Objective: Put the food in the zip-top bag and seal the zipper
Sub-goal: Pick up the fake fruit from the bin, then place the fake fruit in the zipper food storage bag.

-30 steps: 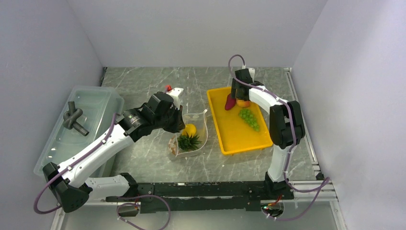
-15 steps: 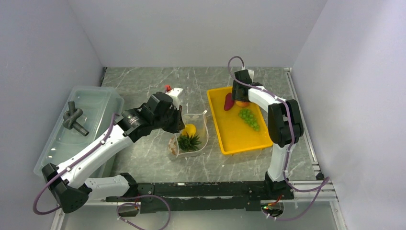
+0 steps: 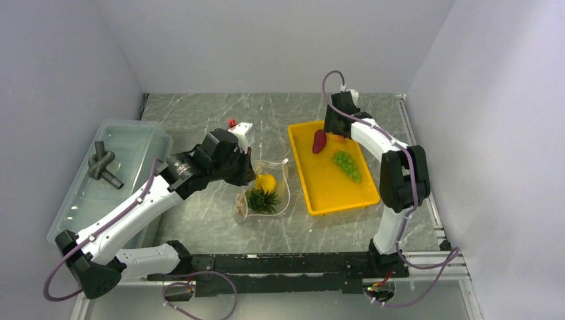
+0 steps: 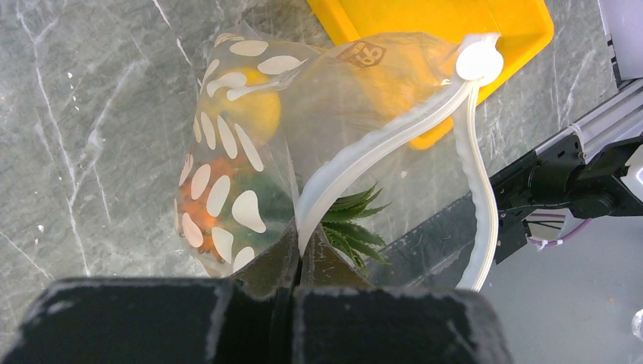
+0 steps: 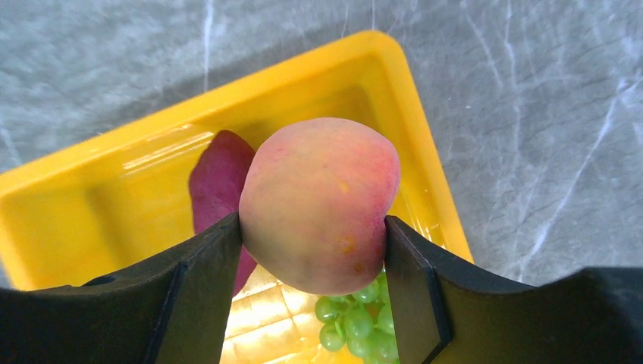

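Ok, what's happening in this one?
The left tool pinches the bag at its zipper, with the mouth open and the pineapple inside. The right tool grips the peach above the tray, where the red piece and grapes lie. The bag is not yet sealed.

Overhead view of whole table [image 3: 200, 113]; two close downward wrist views; yellow tray [image 3: 326, 187] in all.

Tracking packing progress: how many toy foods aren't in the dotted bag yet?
3: the peach held in the right gripper over the yellow tray, and the red-purple piece and grapes lying in it. The right arm may hide others.
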